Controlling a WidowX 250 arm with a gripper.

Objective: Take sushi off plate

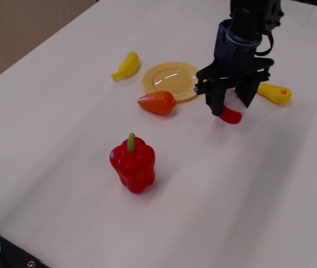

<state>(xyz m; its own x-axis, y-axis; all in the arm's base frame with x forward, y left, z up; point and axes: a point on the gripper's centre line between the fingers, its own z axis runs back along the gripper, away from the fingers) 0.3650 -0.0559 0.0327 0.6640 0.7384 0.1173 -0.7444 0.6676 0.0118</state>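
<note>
The yellow plate [169, 79] lies on the white table with nothing on it. My black gripper [230, 107] is to the right of the plate and in front of it. It is shut on the sushi [230, 115], whose red shell shows between the fingers, low over the table. The sushi's white part shows above the red.
An orange carrot toy [157, 103] lies against the plate's front rim. A yellow banana toy [126, 66] is left of the plate. A red bell pepper [133, 164] stands nearer the front. A toy knife's yellow handle [274, 92] shows right of the gripper.
</note>
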